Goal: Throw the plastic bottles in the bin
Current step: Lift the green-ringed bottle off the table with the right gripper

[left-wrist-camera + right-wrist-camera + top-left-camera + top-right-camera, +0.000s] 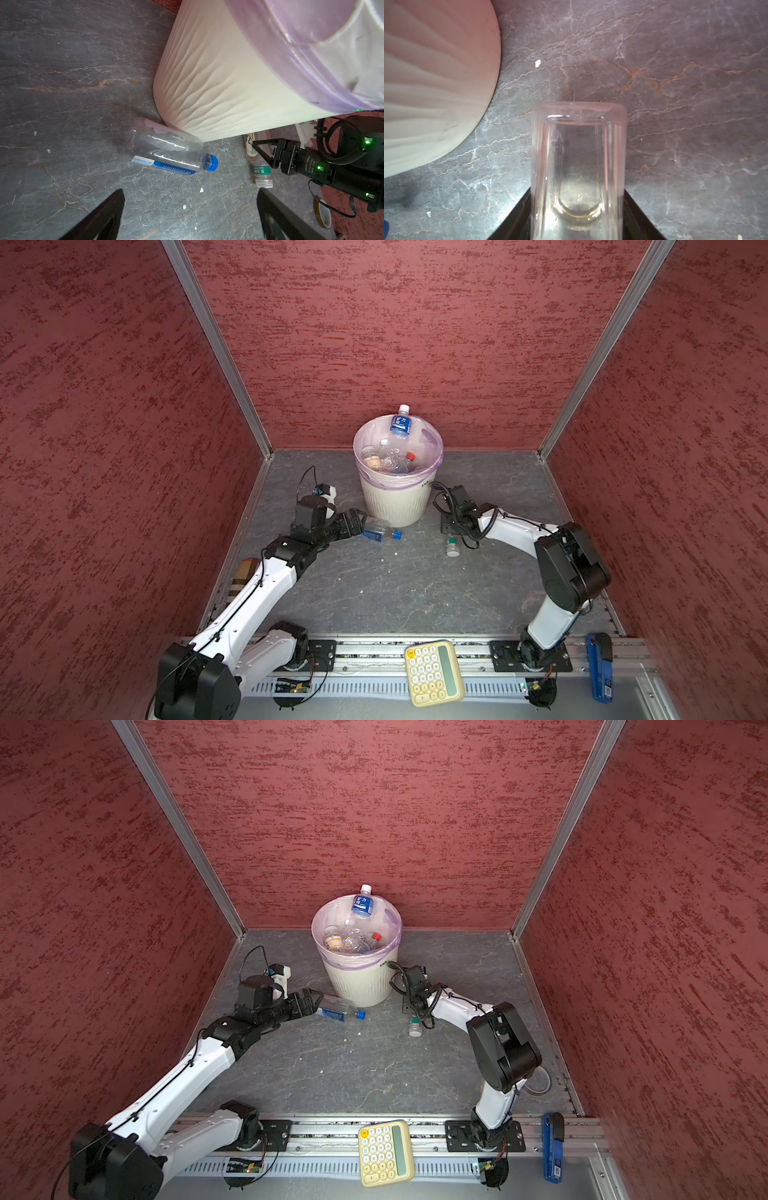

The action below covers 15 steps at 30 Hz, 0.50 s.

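Left claw (pixel 360 524) sits well above the grey marbled table (pixel 415 593), fingers (pixel 104 214) spread wide apart, nothing between them. A clear plastic bottle with a blue label and blue cap (pixel 166 149) lies on its side just ahead of the fingertips, not touched, its body right against the foot of the bin. In both top views its base end is nearest the claw and the cap points away. Right claw (pixel 577 190) is on the other side of the bin, closing on a clear plastic bottle with a green band and cream label (pixel 259 172). The black fingers are on both sides of it, base end pointing away from the wrist. This bottle lies on the table, near the bin wall but apart from it. The round cream-white ribbed bin (pixel 397 506) stands at the back of the table, with a pale lilac liner (pixel 432 448) folded over its rim. Inside, a blue-labelled white-capped bottle (pixel 400 425) stands on end, poking above the far rim. Lower down are a yellow-labelled bottle (pixel 372 460), a red-capped bottle (pixel 410 457) and crumpled clear bottles (pixel 392 462).
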Tool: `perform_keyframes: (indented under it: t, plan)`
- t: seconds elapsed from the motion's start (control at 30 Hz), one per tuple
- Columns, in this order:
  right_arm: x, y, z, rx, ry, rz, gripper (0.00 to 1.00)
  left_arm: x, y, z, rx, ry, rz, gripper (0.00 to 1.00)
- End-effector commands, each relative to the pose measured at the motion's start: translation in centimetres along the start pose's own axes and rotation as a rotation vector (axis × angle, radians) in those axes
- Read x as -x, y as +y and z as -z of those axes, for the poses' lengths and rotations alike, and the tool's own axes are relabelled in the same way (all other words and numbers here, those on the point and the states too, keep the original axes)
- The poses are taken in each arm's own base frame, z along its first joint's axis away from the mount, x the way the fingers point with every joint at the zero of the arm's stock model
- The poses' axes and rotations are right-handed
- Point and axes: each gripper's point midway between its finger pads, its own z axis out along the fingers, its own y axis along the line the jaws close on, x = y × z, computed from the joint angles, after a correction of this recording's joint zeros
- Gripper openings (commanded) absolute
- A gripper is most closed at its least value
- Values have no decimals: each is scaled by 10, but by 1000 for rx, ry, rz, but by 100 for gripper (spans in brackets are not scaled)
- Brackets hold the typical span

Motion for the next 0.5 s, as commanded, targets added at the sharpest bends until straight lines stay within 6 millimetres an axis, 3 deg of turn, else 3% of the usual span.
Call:
perform_keyframes:
  t: [0.0, 0.37, 0.47]
  plan:
    - [-2, -10, 7, -23, -13, 10, 53, -11, -2, -6, 0, 34, -20, 99]
    - [3, -9, 36, 36, -88, -1, 38, -41, -6, -15, -1, 87, -22, 99]
    - [4, -8, 46, 61, -112, -7, 38, -46, -9, -17, -2, 101, -30, 100]
